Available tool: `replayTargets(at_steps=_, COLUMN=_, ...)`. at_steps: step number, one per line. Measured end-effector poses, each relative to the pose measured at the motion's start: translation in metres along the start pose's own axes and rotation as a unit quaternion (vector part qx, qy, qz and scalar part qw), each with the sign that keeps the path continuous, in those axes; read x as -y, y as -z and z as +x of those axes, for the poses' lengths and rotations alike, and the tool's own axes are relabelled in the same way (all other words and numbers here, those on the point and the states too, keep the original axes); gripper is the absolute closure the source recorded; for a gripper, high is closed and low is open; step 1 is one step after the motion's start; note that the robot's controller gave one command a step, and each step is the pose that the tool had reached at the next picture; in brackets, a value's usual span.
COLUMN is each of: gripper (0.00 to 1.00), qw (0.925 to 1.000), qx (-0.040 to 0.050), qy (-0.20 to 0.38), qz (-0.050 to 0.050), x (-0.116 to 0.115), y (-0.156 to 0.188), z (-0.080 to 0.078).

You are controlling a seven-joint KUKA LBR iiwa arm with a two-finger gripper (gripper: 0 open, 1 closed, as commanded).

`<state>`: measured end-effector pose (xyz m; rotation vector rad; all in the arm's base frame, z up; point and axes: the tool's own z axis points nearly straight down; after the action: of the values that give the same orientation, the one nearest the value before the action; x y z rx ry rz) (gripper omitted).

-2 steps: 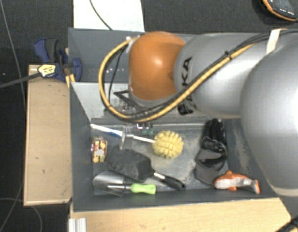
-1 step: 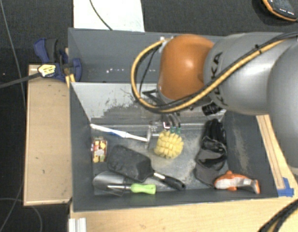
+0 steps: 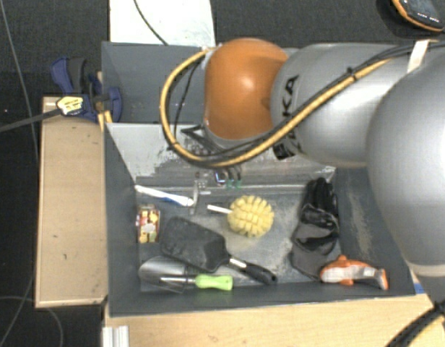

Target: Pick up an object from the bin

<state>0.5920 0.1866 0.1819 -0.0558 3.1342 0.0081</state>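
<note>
White toothbrush (image 3: 165,195) with blue on it lies flat at the back left of the floor of the grey bin (image 3: 280,255), close to the foot of the rear wall, and it is the thing nearest the gripper (image 3: 202,192). The gripper's metal tip shows just beside the toothbrush's right end, below the orange cover (image 3: 240,85) on the wrist of the arm (image 3: 352,100), which reaches in from the right and spans the back of the bin. Whether the tip touches the toothbrush I cannot tell, and whether the fingers are apart or together I cannot tell either, because the cover and the wrist hide most of them. Just to the right of the gripper lies a yellow brush (image 3: 251,217), a round knobbly head on a short white handle that points toward the gripper. Left of it, against the left wall, sits a small box (image 3: 147,224) printed in red and yellow. In front of these a dark grey spatula (image 3: 192,243) with a black handle lies slanted across the middle, and along the front wall rests a silver garden trowel with a green handle. On the right side a black strap (image 3: 316,226) lies crumpled, with an orange and white tool (image 3: 352,274) near it in the front right corner.
</note>
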Motion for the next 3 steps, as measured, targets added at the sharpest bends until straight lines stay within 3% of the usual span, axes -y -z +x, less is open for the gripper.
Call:
replayTargets(at_steps=1, gripper=0.00, qw=0.9981, qx=-0.0022, qy=-0.062, qz=0.003, x=0.093, y=-0.042, z=0.009)
replayTargets(at_steps=2, gripper=0.00, qw=1.0000, qx=-0.0013, qy=0.010, qz=-0.001, x=0.040, y=-0.054, z=0.015)
replayTargets(at_steps=3, gripper=0.00, qw=0.9983, qx=-0.0016, qy=-0.059, qz=0.003, x=0.090, y=0.060, z=0.007)
